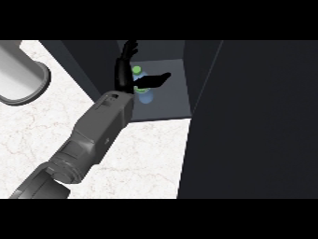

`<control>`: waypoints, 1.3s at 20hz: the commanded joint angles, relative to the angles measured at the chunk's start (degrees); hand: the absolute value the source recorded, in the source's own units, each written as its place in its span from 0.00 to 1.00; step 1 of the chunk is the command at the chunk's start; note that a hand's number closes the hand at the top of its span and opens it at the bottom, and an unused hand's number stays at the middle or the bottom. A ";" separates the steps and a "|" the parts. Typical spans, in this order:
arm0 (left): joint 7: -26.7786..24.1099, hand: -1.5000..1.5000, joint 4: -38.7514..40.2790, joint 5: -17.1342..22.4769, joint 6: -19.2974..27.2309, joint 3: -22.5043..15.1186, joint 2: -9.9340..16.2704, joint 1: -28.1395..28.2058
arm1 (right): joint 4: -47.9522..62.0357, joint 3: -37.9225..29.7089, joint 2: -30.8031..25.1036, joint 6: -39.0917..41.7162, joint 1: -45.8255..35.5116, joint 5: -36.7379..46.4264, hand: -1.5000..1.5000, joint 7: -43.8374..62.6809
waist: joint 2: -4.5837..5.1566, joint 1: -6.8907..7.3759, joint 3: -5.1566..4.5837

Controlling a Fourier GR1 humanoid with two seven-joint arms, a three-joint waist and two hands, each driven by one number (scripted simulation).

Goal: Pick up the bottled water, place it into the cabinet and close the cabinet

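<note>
The bottled water (146, 96), pale blue with green markings, stands inside the open cabinet (168, 109) on its grey floor. My left hand (125, 77) reaches into the cabinet from the lower left and hides the middle of the bottle. Its fingers (127, 52) point straight toward the cabinet's back, and the thumb (156, 79) sticks out to the right across the bottle. The hand looks open, lying against the bottle's left side rather than curled round it. My right hand does not show.
A large dark cabinet door (265, 121) stands open and fills the right side of the view. A white cylindrical container (10, 72) sits at the upper left on the marble counter (24, 140). The cabinet's dark left wall (86, 65) runs beside my forearm.
</note>
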 commanded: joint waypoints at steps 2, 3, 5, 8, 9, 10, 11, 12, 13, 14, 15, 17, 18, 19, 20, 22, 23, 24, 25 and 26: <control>-1.91 0.00 0.52 1.05 -0.87 1.44 -0.26 0.43 | -3.56 -1.32 -0.79 1.23 0.70 -2.90 0.00 1.71 | 0.10 -0.70 0.01; 1.28 0.00 1.19 1.10 -4.47 2.32 1.77 -2.60 | -2.85 2.36 0.78 -0.03 1.35 0.56 0.00 0.89 | -0.17 0.12 -0.02; -0.78 0.00 2.11 0.17 -2.31 1.90 -0.25 -2.64 | -4.38 1.41 -0.04 0.31 1.25 -0.08 0.00 2.58 | 0.00 -0.31 -0.02; -2.54 0.00 2.51 -1.10 -4.75 0.99 0.53 -1.98 | -2.78 1.27 1.57 -0.21 -1.82 0.09 0.00 2.50 | 0.22 0.18 -0.06; -2.81 0.00 2.76 -1.39 -4.60 0.94 -0.25 -1.87 | -1.50 0.22 0.84 0.86 0.85 -1.75 0.00 -0.16 | 0.03 0.02 0.03; -0.46 0.00 1.96 -1.06 -6.37 1.28 -0.26 -3.30 | -1.92 -3.42 -0.35 2.01 1.42 -4.54 0.00 -0.65 | -0.26 0.60 0.08; -1.59 0.00 1.11 -0.27 -6.65 2.09 -0.27 -3.69 | -2.95 -0.93 0.84 0.57 -1.03 -1.47 0.00 2.89 | -0.04 0.32 -0.03; -3.01 0.00 0.20 0.15 -7.30 2.18 -0.27 -2.24 | -2.96 -0.87 0.00 1.92 2.43 -2.61 0.00 -0.84 | -0.18 -0.52 0.05; -1.95 0.00 -0.77 0.14 -8.99 2.09 -0.27 -4.15 | -1.36 0.34 1.15 1.51 -0.24 -1.51 0.00 0.42 | -0.22 0.13 0.01; -5.78 0.00 -1.02 0.12 -13.94 2.56 -0.06 -1.48 | -2.44 -0.44 1.32 0.71 -0.42 -1.70 0.00 2.13 | 0.02 0.54 -0.05; -3.75 0.00 -1.57 0.62 -14.69 2.96 -0.27 -3.60 | -0.48 1.39 1.54 0.89 1.04 0.66 0.00 -0.93 | -0.28 0.19 0.00; -4.14 0.00 -3.71 1.16 -20.12 2.30 -0.27 -2.00 | -2.20 -2.50 0.22 1.94 1.11 -3.64 0.00 0.89 | -0.43 0.28 0.05; -3.35 0.00 -4.51 1.46 -20.41 1.92 -0.28 -2.64 | -1.92 -1.04 1.05 1.70 1.58 -2.44 0.00 -0.27 | -0.62 0.19 0.05; -4.58 0.00 -4.87 0.92 -24.28 1.61 -0.28 0.66 | -2.74 -4.85 -0.30 2.46 2.10 -4.28 0.00 -0.16 | -0.94 1.77 0.08; -0.79 0.00 -6.37 3.09 -21.22 1.67 -0.28 -3.06 | -4.00 -1.48 1.01 1.28 -0.32 -1.64 0.00 3.72 | -0.78 0.58 0.00; -0.08 0.00 -6.83 3.84 -23.82 2.38 -0.28 -3.34 | -4.78 -0.95 0.85 1.23 0.62 -0.58 0.00 3.90 | -0.87 1.07 0.01; -1.21 0.00 -8.69 3.17 -23.85 1.69 -0.28 0.08 | -3.33 -0.73 1.11 1.38 2.71 0.66 0.00 0.45 | -1.33 2.35 0.06; -2.06 0.00 -11.72 5.81 -22.16 -1.42 -0.28 3.38 | -3.59 -0.59 1.13 1.34 1.39 0.45 0.00 2.31 | -1.25 1.23 0.04; -0.74 0.00 -12.97 5.23 -24.82 -0.06 -0.28 4.52 | -3.11 0.58 1.08 1.28 5.25 1.39 0.00 -1.26 | -1.69 2.69 0.07; 0.51 0.00 -15.13 6.30 -23.76 -1.07 -0.28 3.81 | -3.90 -0.58 1.33 0.71 0.21 1.38 0.00 4.21 | -1.50 2.87 0.03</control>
